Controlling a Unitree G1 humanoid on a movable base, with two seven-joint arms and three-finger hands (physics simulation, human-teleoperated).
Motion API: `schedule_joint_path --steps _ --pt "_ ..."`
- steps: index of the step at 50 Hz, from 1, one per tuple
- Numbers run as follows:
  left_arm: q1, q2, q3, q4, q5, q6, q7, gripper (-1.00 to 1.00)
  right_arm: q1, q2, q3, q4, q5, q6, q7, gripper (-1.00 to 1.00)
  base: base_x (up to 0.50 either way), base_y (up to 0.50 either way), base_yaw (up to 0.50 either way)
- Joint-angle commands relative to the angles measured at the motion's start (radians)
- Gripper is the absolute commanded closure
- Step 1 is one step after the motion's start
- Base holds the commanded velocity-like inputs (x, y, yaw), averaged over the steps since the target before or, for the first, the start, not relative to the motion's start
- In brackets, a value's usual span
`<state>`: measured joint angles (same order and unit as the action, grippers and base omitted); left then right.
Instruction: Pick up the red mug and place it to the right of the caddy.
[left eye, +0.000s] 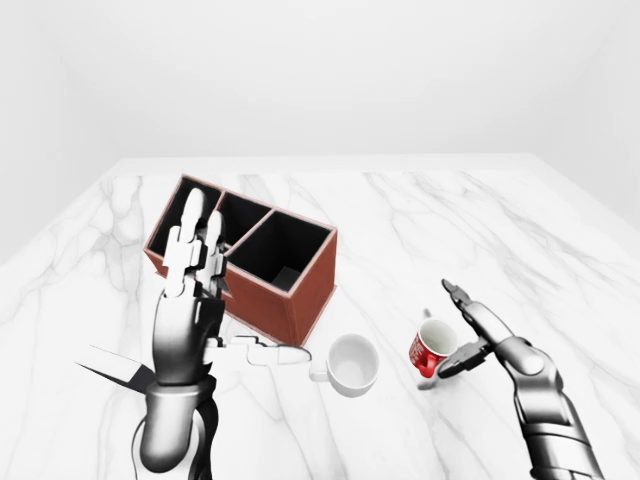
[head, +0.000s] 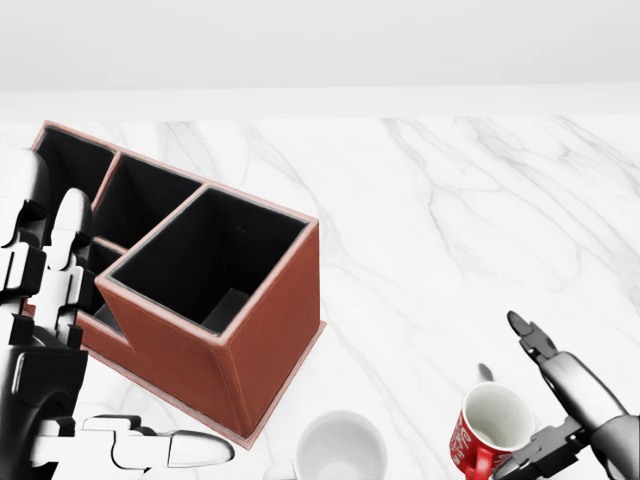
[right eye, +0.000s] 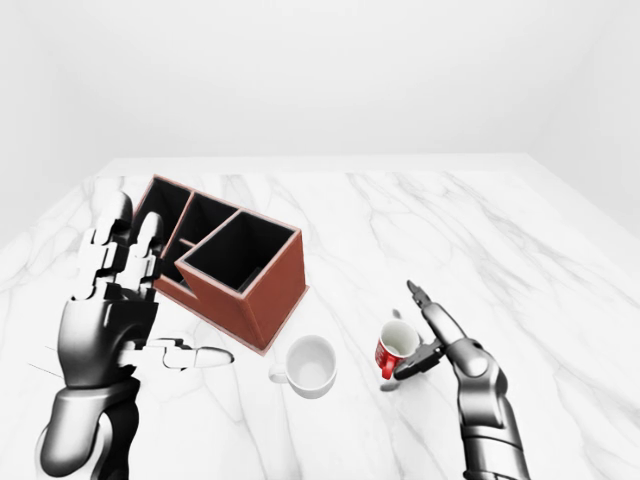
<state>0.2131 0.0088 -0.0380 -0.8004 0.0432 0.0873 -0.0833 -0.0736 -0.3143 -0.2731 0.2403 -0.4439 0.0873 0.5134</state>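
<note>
— Where is the red mug (left eye: 432, 349) now?

— On the marble table (left eye: 420, 220), near me, right of the white mug (left eye: 351, 364) and well right of the caddy (left eye: 246, 258). It stands upright.

— And your right hand (left eye: 470, 330)?

— Spread apart at the mug's right side, fingers not closed round it. I judge I'm at the grasp step. My left hand (left eye: 192, 305) is raised, fingers apart, holding nothing.

— Next?

— Close round the body, then lift and set it just right of the caddy.
</note>
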Motion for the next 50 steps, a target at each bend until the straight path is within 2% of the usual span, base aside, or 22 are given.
schedule_joint_path --steps 1,10,17,22,23,24,25,26,50 --pt "0.001 0.0 0.001 -0.002 -0.001 0.0 0.0 -1.0 0.002 0.005 0.008 0.003 -0.008 0.0 -0.006 -1.0 0.0 0.0 0.0" --pt "0.0 0.0 0.003 -0.002 -0.002 0.0 -0.002 -1.0 -0.003 0.007 0.015 0.021 -0.012 -0.002 -0.013 -1.0 0.0 0.0 0.0" --pt "0.0 0.0 0.002 0.006 -0.001 0.0 -0.002 -1.0 -0.004 0.004 0.017 0.047 -0.01 -0.022 -0.024 -1.0 0.0 0.0 0.0" --pt "0.001 -0.001 0.002 0.004 -0.001 0.0 -0.001 -1.0 0.003 0.006 0.018 0.043 -0.011 -0.023 -0.022 -1.0 0.0 0.0 0.0" --pt "0.0 0.0 0.001 0.002 -0.001 0.0 -0.001 -1.0 0.003 0.006 0.019 0.046 -0.012 -0.026 -0.022 -0.88 0.0 0.0 0.0" --pt "0.001 0.0 0.002 0.005 -0.001 0.0 -0.001 -1.0 0.005 0.006 0.02 0.047 -0.012 -0.028 -0.021 0.12 0.0 0.0 0.0" --pt "0.0 0.0 0.003 0.005 -0.002 0.0 -0.001 -1.0 0.004 0.006 0.02 0.048 -0.013 -0.028 -0.022 0.31 0.0 0.0 0.0" --pt "0.0 0.0 0.005 0.012 -0.004 0.0 -0.003 -1.0 0.004 0.007 0.021 0.049 -0.012 -0.029 -0.021 1.0 0.0 0.0 0.0" --pt "-0.001 0.0 0.002 0.005 -0.002 0.0 -0.001 -1.0 0.022 0.013 0.009 -0.024 -0.02 0.0 0.008 1.0 0.0 0.0 0.0"
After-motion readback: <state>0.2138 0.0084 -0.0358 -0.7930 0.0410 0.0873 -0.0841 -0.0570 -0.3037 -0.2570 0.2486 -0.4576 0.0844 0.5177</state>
